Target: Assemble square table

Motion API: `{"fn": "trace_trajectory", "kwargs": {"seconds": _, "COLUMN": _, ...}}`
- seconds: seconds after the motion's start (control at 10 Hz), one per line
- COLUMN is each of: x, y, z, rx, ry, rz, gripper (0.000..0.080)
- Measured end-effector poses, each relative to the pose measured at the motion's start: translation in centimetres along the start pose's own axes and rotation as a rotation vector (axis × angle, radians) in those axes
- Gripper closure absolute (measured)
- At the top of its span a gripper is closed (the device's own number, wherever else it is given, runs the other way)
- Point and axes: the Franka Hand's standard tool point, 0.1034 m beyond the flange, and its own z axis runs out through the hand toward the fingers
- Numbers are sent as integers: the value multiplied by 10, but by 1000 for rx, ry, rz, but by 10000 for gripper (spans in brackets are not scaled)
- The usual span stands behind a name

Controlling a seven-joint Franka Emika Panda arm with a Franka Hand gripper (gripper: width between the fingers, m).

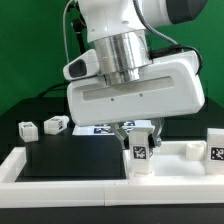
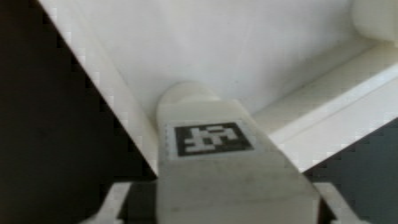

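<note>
1. Exterior view: the arm's broad white wrist housing fills the middle, and the gripper (image 1: 140,146) hangs straight down from it over the edge of the white table top.
2. Its dark fingers (image 1: 126,136) stand on either side of the upright leg (image 1: 141,168), a short white post at the edge of the table top (image 1: 180,155), which lies to the exterior view's right of the black area.
3. The leg's tag (image 1: 140,153) faces the camera. It is a black-and-white block pattern with no readable letters.
4. Two loose legs (image 1: 27,127) lie well apart from the gripper at the exterior view's left rear, each showing a similar tag.
5. A tagged white piece (image 1: 213,148) stands at the far right; I cannot tell whether it is a leg.
6. The marker board (image 1: 100,128) lies flat behind, partly hidden by the arm, and white bars (image 1: 60,172) edge the black surface at the front.
7. Wrist view: the gripper (image 2: 226,206) is narrowed about the upright leg (image 2: 222,175), which fills the space between the fingers (image 2: 125,205). No gap shows, so this reads as a grip.
8. The tag (image 2: 210,136) sits near the leg's rounded end, blurred, again a pattern rather than writing.
9. Beyond the leg lies the table top (image 2: 231,50) with its raised rim (image 2: 338,100), and black surface (image 2: 36,100) lies beside it.
</note>
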Motion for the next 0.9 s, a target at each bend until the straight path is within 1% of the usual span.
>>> {"fn": "trace_trajectory", "kwargs": {"seconds": 0.2, "x": -1, "y": 3, "z": 0, "rx": 41, "ry": -23, "rz": 402, "gripper": 500}}
{"fn": "trace_trajectory", "kwargs": {"seconds": 0.3, "x": -1, "y": 3, "z": 0, "rx": 57, "ry": -36, "rz": 491, "gripper": 500}}
{"fn": "trace_trajectory", "kwargs": {"seconds": 0.5, "x": -2, "y": 3, "z": 1, "rx": 65, "ry": -53, "rz": 721, "gripper": 499}}
{"fn": "trace_trajectory", "kwargs": {"seconds": 0.7, "x": -3, "y": 2, "z": 2, "rx": 64, "ry": -52, "rz": 687, "gripper": 499}}
{"fn": "trace_trajectory", "kwargs": {"seconds": 0.8, "x": -4, "y": 1, "z": 2, "rx": 61, "ry": -51, "rz": 662, "gripper": 399}}
{"fn": "trace_trajectory", "kwargs": {"seconds": 0.9, "x": -8, "y": -2, "z": 3, "rx": 34, "ry": -44, "rz": 456, "gripper": 399}}
